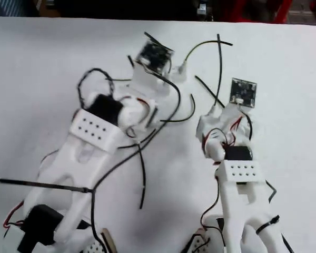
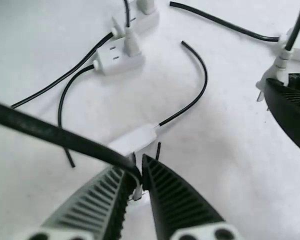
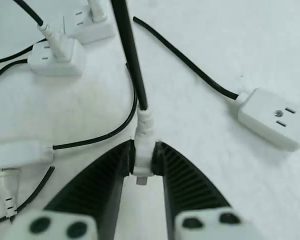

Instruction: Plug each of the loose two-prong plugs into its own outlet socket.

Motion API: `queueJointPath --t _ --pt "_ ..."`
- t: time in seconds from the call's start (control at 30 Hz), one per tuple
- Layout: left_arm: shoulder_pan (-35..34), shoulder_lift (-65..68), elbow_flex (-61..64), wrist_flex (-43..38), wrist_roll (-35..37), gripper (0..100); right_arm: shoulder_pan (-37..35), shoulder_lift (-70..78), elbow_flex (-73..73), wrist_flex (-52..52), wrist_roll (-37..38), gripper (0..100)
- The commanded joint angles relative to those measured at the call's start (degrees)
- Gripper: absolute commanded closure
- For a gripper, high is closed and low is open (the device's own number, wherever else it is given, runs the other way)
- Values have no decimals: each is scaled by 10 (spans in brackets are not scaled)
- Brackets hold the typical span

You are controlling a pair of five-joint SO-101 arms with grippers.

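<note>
Right wrist view puts the right gripper clamped on a white plug, with an empty socket near but apart from it. Left wrist view has the left gripper pinched on what looks like a small plug, just beside a socket block. Farther off, a filled socket and a second filled socket each carry a plug. I judge three done, two left.

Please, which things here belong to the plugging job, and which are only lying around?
Job: right gripper, shut on a plug; empty socket; left gripper, shut on a white piece; socket beside it; a socket already plugged.
Not job: black tie on an arm; red objects beyond the table.
</note>
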Motion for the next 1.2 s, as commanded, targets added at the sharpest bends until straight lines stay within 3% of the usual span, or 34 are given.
queueJointPath --t 0.0,0.23,0.5,0.67,0.77,0.93,1.17 --pt "47 -25 41 -68 28 955 10 -18 -4 -12 -4 981" --pt "54 -34 96 -70 79 720 10 -15 -4 -12 -4 981" --pt "44 -152 109 30 5 718 17 -18 -4 -12 -4 981" --pt "41 -140 169 12 -19 718 39 -19 -7 -12 -4 981" --pt "4 -140 195 -1 -21 718 29 -20 -8 -9 6 981" --pt "-86 -165 201 18 -25 718 -11 -20 -32 28 93 981" --pt "-211 -220 236 44 -87 718 -99 -20 -80 138 170 981"
